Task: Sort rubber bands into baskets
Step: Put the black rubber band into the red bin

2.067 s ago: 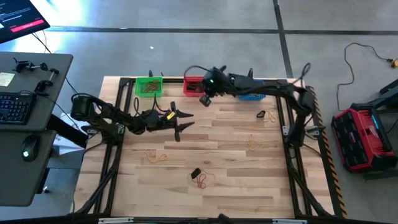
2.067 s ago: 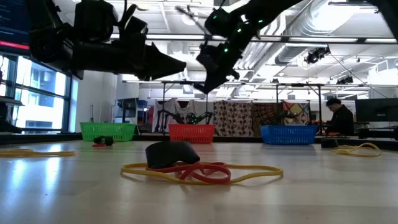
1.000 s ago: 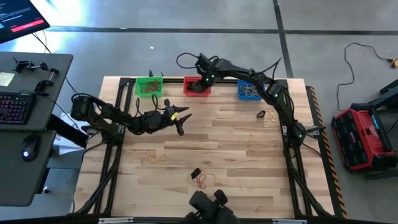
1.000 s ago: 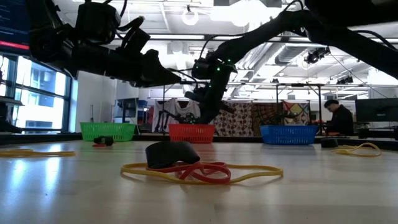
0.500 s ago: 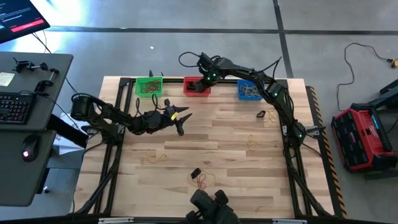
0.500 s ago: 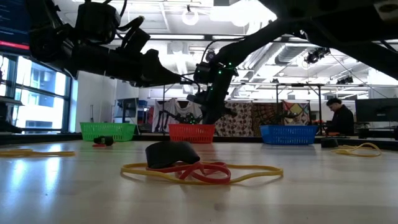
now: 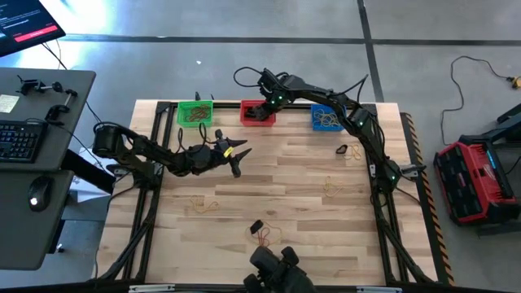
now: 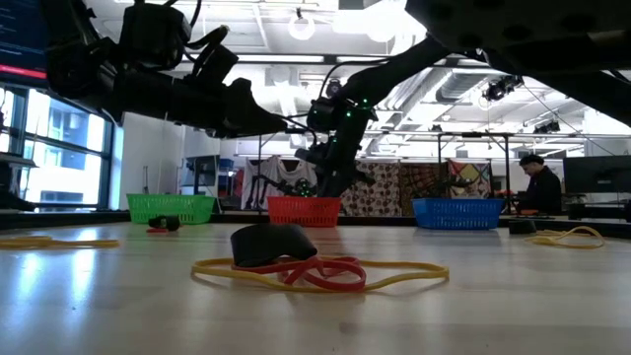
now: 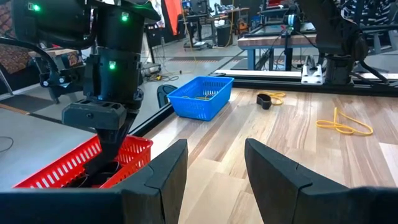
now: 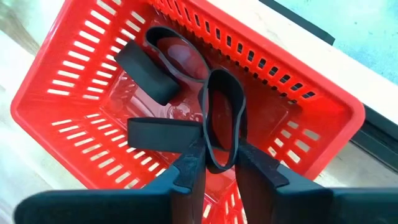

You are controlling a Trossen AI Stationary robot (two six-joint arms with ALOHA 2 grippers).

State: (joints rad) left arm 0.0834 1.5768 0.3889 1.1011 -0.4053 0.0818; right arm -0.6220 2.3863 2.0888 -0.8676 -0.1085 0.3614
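Three baskets sit along the far edge of the desk (image 7: 326,220): green (image 7: 194,113), red (image 7: 254,113), blue (image 7: 326,119); I have the right hand (image 10: 214,163) reaching down over the red one, and that is the step in hand, a drop-off; in the right wrist view a black band (image 10: 221,118) stands looped between its fingers (image 10: 189,168), which sit slightly apart, pointing into the red basket; I judge the grip to be loosening, though whether the band is already free I cannot tell; a few more black bands (image 10: 163,62) lie on the basket floor below it.

My left hand (image 9: 214,165) hovers over the desk short of the green basket, fingers apart and holding nothing, waiting.

Plenty is left to sort; a red and tan tangle with a black piece (image 8: 296,264) lies at the near edge, a tan band (image 7: 203,204) left of centre, another (image 7: 333,188) near the right side, and a black and tan pair (image 7: 348,150) below the blue basket.

Next, as I judge it, I spread the right hand fully so the band falls in, lift it straight up clear of the rim, then send it to the nearest loose pair by the blue basket; thin loops lying flat will need the fingers pressed right down to the wood.
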